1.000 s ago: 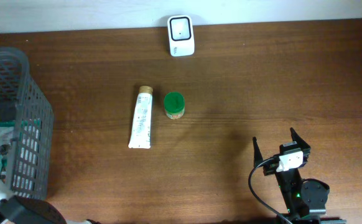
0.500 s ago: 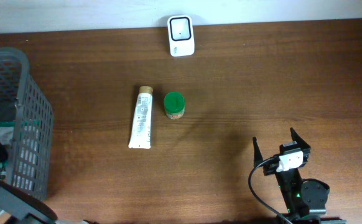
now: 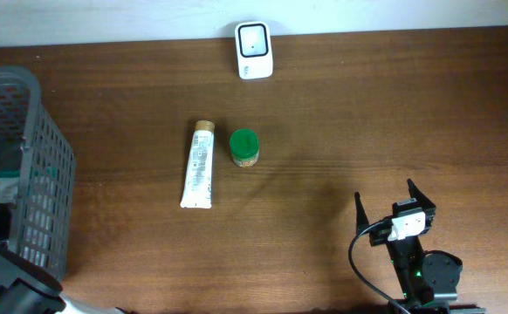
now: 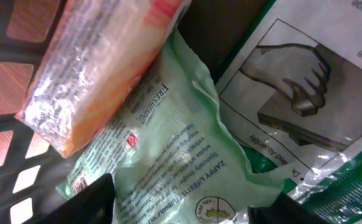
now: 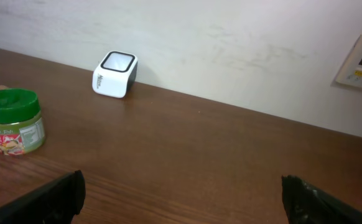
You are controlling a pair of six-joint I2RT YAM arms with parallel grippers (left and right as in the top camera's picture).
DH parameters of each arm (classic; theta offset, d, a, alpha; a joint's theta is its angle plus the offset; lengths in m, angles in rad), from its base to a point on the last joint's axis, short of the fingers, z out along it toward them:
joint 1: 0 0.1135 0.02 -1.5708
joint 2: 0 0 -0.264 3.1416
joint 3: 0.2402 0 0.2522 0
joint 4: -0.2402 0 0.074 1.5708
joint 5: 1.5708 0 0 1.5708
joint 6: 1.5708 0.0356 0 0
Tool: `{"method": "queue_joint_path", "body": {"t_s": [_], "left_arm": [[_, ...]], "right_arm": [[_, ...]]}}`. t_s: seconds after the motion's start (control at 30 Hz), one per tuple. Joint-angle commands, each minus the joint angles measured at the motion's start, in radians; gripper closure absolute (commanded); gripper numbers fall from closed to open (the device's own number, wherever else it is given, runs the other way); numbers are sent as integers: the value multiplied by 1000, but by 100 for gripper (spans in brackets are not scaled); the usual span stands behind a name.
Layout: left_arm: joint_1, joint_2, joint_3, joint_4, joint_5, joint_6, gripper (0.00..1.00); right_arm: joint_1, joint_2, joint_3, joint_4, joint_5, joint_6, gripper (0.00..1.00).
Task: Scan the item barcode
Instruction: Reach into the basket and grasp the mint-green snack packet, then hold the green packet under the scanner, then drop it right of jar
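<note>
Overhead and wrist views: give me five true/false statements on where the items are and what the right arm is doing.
1. The green-lidded jar stands just right of the white tube in the overhead view. True.
2. The scanner sits beside the right gripper. False: it is at the far edge of the table, well away from it.
3. The left wrist view looks into the basket at a pale green pouch. True.
4. The right gripper holds the jar. False: its fingers are open and empty.
5. The tube lies in the basket. False: it lies on the table.
</note>
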Motion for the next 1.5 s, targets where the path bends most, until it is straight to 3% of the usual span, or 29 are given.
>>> {"method": "queue_joint_path", "body": {"t_s": [0.0,0.03,0.07,0.2,0.37,0.67,0.8,0.9,1.07,1.3,1.4,1.47], "left_arm": [[2,29,4,-1,4,10,65],[2,27,13,-8,3,10,80],[2,24,22,-17,3,10,88],[-5,-33,79,-64,3,9,99],[-48,-153,148,-81,5,-39,100],[-267,-459,193,-26,4,-56,100],[-328,-569,193,11,4,-165,100],[-379,-637,193,50,5,-168,100],[-596,-714,193,48,4,-174,100],[-989,-634,193,-175,4,-466,100],[-1071,-547,193,-260,5,-568,100],[-1125,-470,192,-309,47,-737,100]], "right_arm": [[7,-6,-6,-5,5,7,2],[7,-6,-6,-5,5,7,1],[7,-6,-6,-5,6,7,2],[7,-6,-6,-5,6,7,2],[7,-6,-6,-5,5,7,2],[7,-6,-6,-5,6,7,2],[7,-6,-6,-5,6,7,2],[7,-6,-6,-5,6,7,2],[7,-6,-6,-5,6,7,1],[7,-6,-6,-4,6,7,2],[7,-6,-6,-5,6,7,2],[7,-6,-6,-5,5,7,2]]}}
